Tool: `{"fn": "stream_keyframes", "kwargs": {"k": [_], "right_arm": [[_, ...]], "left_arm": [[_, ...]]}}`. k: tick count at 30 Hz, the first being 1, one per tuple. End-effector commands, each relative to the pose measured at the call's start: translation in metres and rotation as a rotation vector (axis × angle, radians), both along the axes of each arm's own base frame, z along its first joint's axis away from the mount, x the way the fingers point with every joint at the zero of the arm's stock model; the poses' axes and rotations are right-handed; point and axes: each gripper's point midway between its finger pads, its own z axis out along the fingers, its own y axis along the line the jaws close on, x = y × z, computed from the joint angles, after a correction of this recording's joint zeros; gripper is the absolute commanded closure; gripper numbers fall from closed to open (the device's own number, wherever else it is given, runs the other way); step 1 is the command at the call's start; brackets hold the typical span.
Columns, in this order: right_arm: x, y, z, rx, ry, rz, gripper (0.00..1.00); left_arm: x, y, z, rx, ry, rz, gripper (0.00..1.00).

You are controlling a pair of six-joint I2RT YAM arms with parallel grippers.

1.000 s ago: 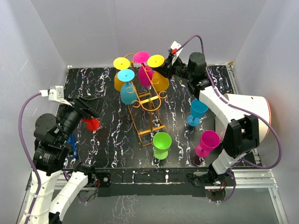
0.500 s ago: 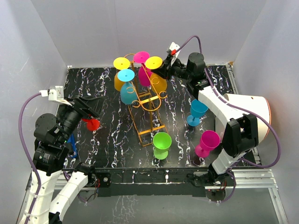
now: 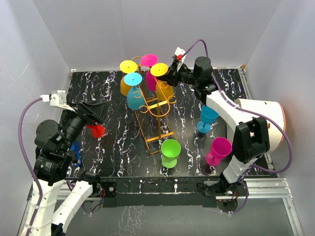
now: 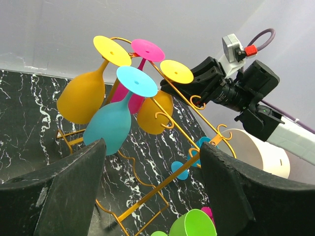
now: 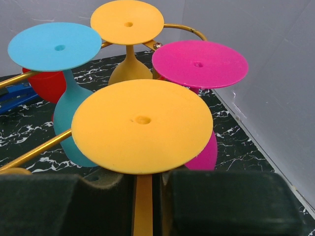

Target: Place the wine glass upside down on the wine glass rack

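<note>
The golden-orange wire rack stands mid-table and also shows in the left wrist view. Three glasses hang on it upside down: orange, pink and cyan. My right gripper is shut on the stem of another inverted orange wine glass, just under its round foot, at the rack's top right arm. My left gripper is open and empty, left of the rack, its fingers wide apart.
Upright glasses stand on the table: green, cyan and magenta. A red glass sits under the left gripper. A white cylinder lies at the right edge. A blue object is by the left arm.
</note>
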Motion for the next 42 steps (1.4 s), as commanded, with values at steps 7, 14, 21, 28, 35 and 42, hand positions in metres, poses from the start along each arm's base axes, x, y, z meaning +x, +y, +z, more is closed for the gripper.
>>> {"fn": "stream_keyframes", "kwargs": {"k": [7,14,21,28,35,42], "right_arm": [[-0.007,0.013,0.028,0.024,-0.097,0.042,1.00],[-0.006,0.020,0.025,0.009,-0.077,0.052,0.77],[-0.001,0.011,0.023,0.011,-0.073,-0.025,0.54],[-0.002,-0.006,0.028,0.030,-0.077,-0.130,0.43],[-0.008,-0.027,0.022,0.059,-0.039,-0.188,0.39],[0.001,-0.051,0.035,0.131,0.008,-0.314,0.35]], "left_arm": [[-0.004,0.003,0.015,0.002,-0.036,0.008,0.24],[-0.006,0.004,0.014,0.006,-0.035,0.013,0.24],[-0.007,0.006,0.014,0.008,-0.034,0.018,0.24],[-0.007,0.005,0.014,0.007,-0.036,0.015,0.24],[-0.009,0.005,0.013,0.005,-0.033,0.011,0.24],[-0.010,0.004,0.014,0.004,-0.034,0.005,0.24]]}}
